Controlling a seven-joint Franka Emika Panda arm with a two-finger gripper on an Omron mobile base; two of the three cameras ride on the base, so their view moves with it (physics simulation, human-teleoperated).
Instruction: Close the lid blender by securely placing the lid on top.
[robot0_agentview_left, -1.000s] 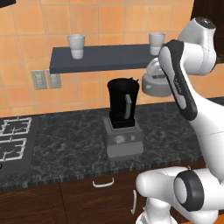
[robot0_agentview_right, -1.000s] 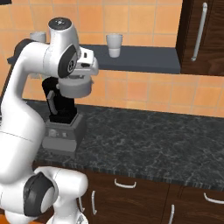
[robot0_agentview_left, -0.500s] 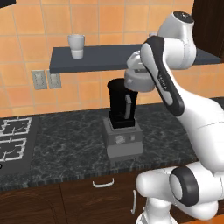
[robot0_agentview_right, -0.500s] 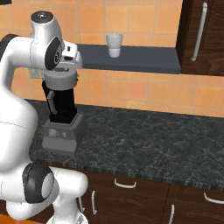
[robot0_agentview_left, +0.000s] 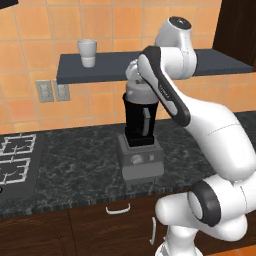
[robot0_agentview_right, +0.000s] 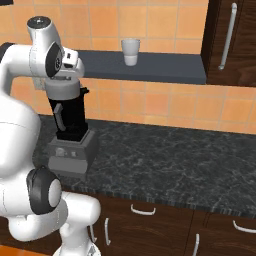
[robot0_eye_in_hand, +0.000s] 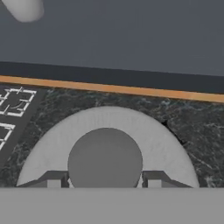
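Note:
The blender's black tapered jar (robot0_agentview_left: 140, 121) (robot0_agentview_right: 70, 114) stands on its boxy grey base (robot0_agentview_left: 141, 161) (robot0_agentview_right: 70, 152) on the dark counter. A round grey lid (robot0_agentview_left: 142, 93) (robot0_agentview_right: 64, 90) sits level at the jar's mouth; I cannot tell whether it is fully seated. My gripper (robot0_agentview_left: 141, 84) (robot0_agentview_right: 63, 81) comes straight down on it. In the hand view the gripper (robot0_eye_in_hand: 105, 179) is shut on the lid's domed knob (robot0_eye_in_hand: 105, 157), one fingertip on each side, and the lid's wide rim (robot0_eye_in_hand: 52, 140) hides the jar below.
A dark wall shelf (robot0_agentview_left: 100, 67) (robot0_agentview_right: 165, 67) runs just above and behind the hand, with a white cup (robot0_agentview_left: 87, 52) (robot0_agentview_right: 130, 51) on it. A stove (robot0_agentview_left: 15, 155) (robot0_eye_in_hand: 11, 105) lies to the left. A dark cabinet (robot0_agentview_right: 230, 40) hangs at the right.
The arm has swung left from beside the jar to directly over it, carrying the lid, and brought it down to the jar's mouth.

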